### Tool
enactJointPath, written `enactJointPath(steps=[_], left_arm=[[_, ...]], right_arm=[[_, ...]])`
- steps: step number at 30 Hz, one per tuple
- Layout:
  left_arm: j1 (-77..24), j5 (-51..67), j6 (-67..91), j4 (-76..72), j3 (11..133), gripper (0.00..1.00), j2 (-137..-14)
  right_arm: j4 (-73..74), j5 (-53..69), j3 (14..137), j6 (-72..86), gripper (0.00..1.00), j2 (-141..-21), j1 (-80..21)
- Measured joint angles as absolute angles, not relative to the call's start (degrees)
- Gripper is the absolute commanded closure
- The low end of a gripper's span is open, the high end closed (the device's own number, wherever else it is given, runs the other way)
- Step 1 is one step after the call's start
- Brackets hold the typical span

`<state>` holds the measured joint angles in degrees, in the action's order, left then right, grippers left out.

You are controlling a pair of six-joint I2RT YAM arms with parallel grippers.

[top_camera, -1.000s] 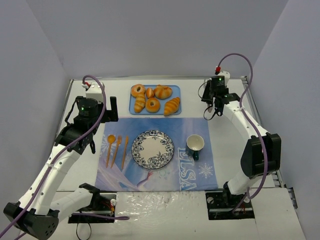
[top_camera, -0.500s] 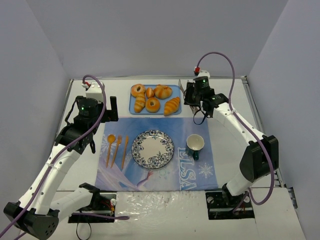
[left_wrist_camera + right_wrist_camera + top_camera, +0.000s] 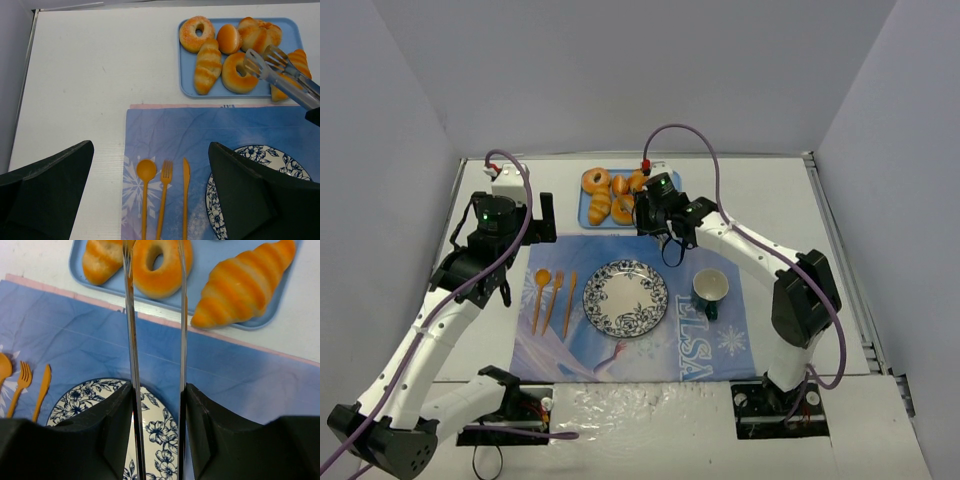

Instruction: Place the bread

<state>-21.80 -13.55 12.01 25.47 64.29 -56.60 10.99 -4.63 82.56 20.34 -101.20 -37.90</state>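
1. Nearest the right wrist camera, the right gripper point(image 3: 159, 390) is clamped on a pair of metal tongs point(image 3: 131, 340), one black finger pressed against the outside of each blade.
2. Both blades run straight away from the gripper, over the placemat point(image 3: 75, 330) toward the blue tray point(image 3: 200, 270), with a gap between them.
3. At the tray the tong tips straddle the ring-shaped bread point(image 3: 165, 277). I cannot tell whether they touch it.
4. That ring lies flat on the tray at its near edge, hole facing up, so it has no long axis.
5. Just to its left lies a long roll point(image 3: 207, 67), its length running near to far across the tray.
6. On its other side is a croissant point(image 3: 245, 282), lying diagonally with its nearer tip at the tray's near edge.
7. A sugared ring point(image 3: 196, 34) and a round bun point(image 3: 229, 38) sit farther back on the tray.
8. The left gripper point(image 3: 150, 146) hangs spread wide and holds nothing, above the mat's left part where an orange spoon point(image 3: 146, 170), fork point(image 3: 166, 175) and knife point(image 3: 186, 175) lie side by side.
9. A flowered plate point(image 3: 625, 298) sits mid-mat, with a green cup point(image 3: 710, 288) to its right.
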Motion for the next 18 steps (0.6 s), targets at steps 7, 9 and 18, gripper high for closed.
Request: enactJointPath(steps=[7, 9, 18], left_arm=[[-21.8, -13.61, 11.99, 25.47, 64.29, 0.03, -56.6], [-21.8, -13.61, 12.01, 25.47, 64.29, 0.03, -56.6], [-21.89, -13.61, 11.99, 25.45, 64.29, 0.03, -56.6]], right_arm=[[10.96, -5.62, 82.56, 20.97, 0.6, -101.95, -39.31], [10.99, -6.11, 82.54, 21.04, 0.6, -101.95, -39.36], [10.9, -8.37, 82.54, 21.19, 0.6, -102.96, -39.42]])
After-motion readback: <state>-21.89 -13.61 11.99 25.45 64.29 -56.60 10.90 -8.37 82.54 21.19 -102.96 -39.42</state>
